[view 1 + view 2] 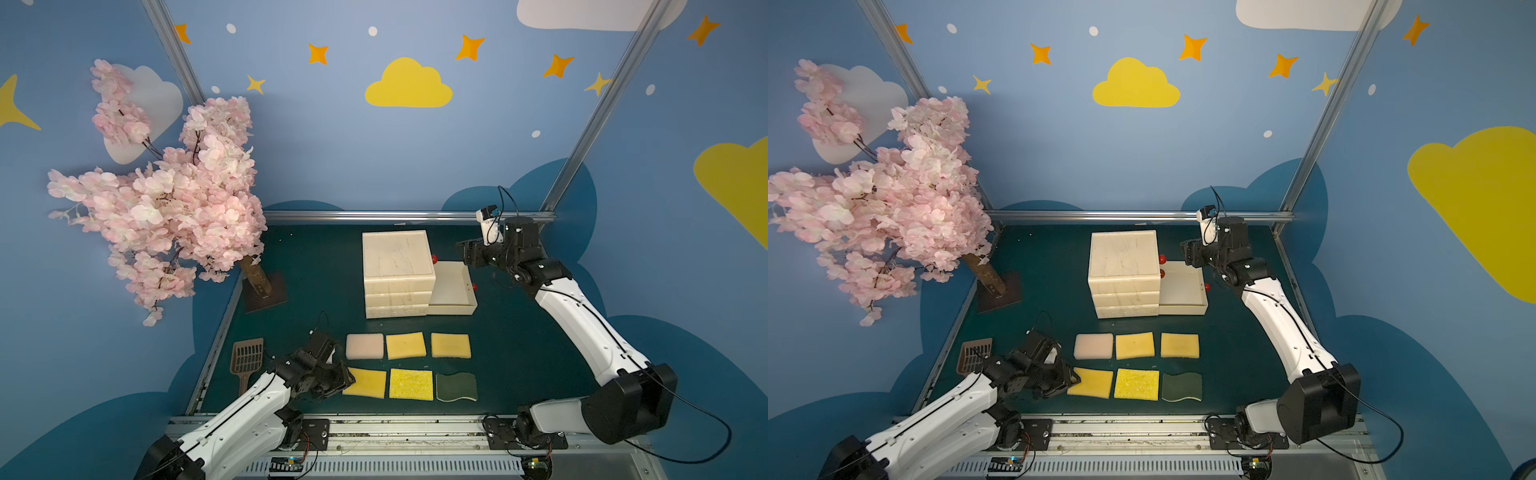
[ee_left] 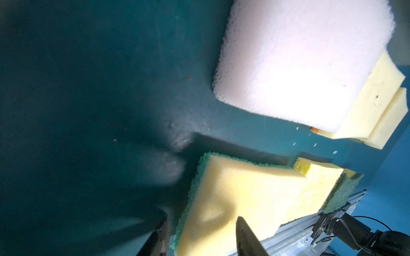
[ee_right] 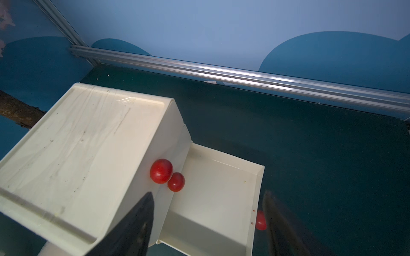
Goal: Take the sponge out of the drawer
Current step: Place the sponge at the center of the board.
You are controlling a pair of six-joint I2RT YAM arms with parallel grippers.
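Note:
A cream drawer unit (image 1: 397, 257) stands mid-table. Its bottom drawer (image 1: 455, 309) (image 3: 221, 177) is pulled out to the right, and its inside shows bare. A yellow sponge (image 1: 365, 382) (image 1: 1092, 382) (image 2: 244, 188) with a green underside lies flat on the green table, front left of a grid of several sponges. My left gripper (image 1: 347, 380) (image 2: 203, 218) is open at that sponge's left edge, with one finger over the foam and the other beside it. My right gripper (image 1: 461, 249) (image 3: 208, 194) hangs open above the drawer's right side, holding nothing.
A pink sponge (image 1: 364, 345), two pale yellow ones (image 1: 406, 345), a bright yellow one (image 1: 411, 384) and a dark green one (image 1: 456, 386) fill the grid. A brown scoop (image 1: 247, 357) lies left. A blossom tree (image 1: 166, 199) overhangs the back left. Red knobs (image 3: 161, 171) stick out.

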